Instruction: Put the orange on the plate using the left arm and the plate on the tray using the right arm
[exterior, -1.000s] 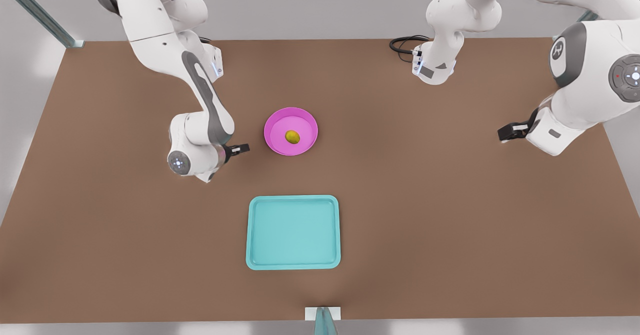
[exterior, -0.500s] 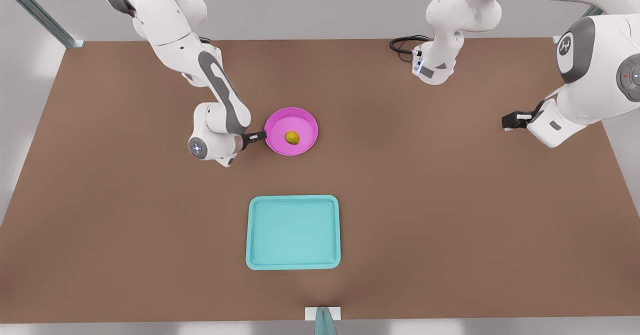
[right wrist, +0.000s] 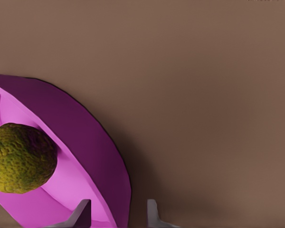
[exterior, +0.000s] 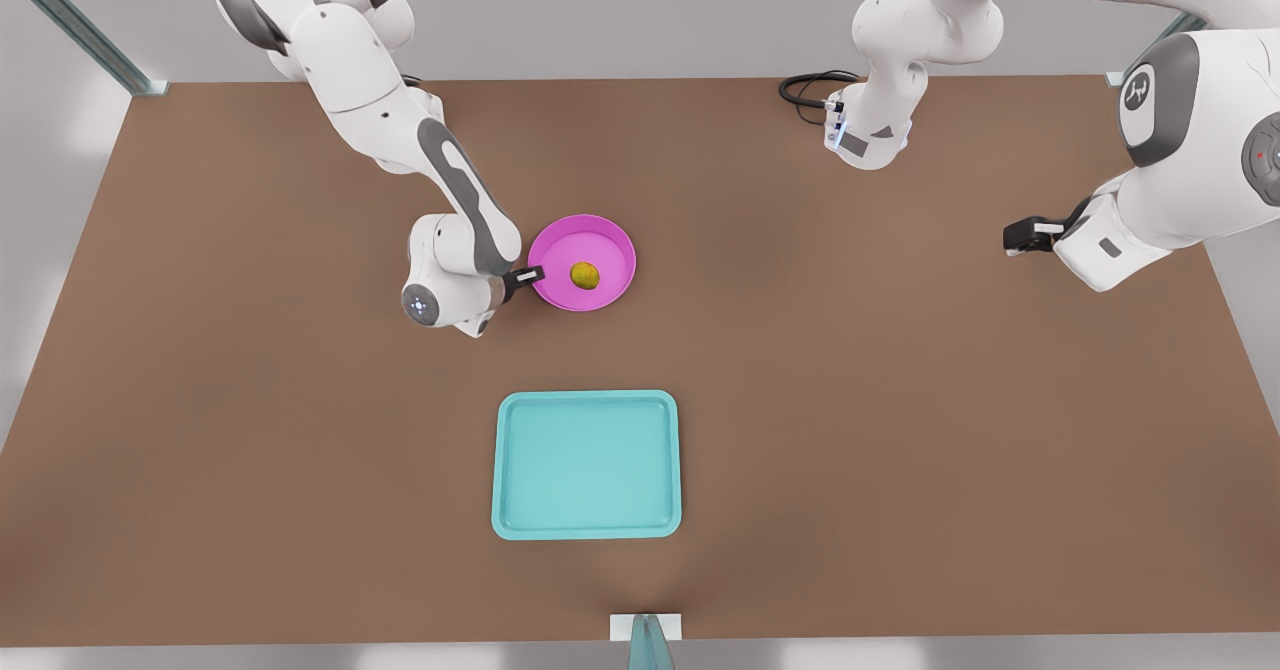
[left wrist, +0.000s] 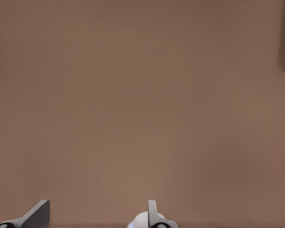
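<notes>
Orange (exterior: pixel 585 274) sits on plate (exterior: pixel 582 262) atop brown table (exterior: pixel 900 430); right claw (exterior: pixel 530 275) straddles its rim, left claw (exterior: pixel 1012 240) parted.

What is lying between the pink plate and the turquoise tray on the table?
Nothing: the front view shows bare table between plate and tray. The right hand straddles the plate's rim; the left hand waits far off.

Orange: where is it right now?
In the front view, the orange lies inside the plate, just beyond the tray; the right gripper is at the plate's rim.
</notes>
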Available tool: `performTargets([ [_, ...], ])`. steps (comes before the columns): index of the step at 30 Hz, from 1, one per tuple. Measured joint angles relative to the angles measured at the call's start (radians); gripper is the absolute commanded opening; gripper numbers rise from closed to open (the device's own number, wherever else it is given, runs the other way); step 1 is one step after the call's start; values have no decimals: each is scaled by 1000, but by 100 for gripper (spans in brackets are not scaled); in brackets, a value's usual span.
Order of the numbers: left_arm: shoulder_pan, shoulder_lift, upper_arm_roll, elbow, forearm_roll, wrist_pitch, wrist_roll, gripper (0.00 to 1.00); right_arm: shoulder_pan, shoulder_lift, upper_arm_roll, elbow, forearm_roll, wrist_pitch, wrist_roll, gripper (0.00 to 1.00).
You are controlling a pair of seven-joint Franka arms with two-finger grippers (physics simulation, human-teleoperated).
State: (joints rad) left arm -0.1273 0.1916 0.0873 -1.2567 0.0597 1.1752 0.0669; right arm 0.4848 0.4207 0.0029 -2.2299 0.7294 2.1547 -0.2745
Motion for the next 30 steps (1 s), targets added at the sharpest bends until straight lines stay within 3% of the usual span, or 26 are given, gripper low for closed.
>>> performTargets([
  [2, 0, 0, 0, 0, 0, 0, 5, 100, 0, 3, 0, 3, 0, -1, -3, 45],
  [6, -1, -2, 2, 0, 0, -2, 14, 100, -2, 15, 0, 17, 0, -8, -8, 37],
  [13, -2, -44, 8, 3, -3, -22, 29, 100, 0, 45, 4, 46, 0, -20, -15, 31],
  [15, -4, -47, 11, 3, -3, -31, 33, 100, 0, 46, 6, 51, 1, -24, -17, 22],
  [30, 1, -39, 18, 4, 0, -65, 50, 100, -37, 14, 3, 187, 9, -98, -30, 21],
])
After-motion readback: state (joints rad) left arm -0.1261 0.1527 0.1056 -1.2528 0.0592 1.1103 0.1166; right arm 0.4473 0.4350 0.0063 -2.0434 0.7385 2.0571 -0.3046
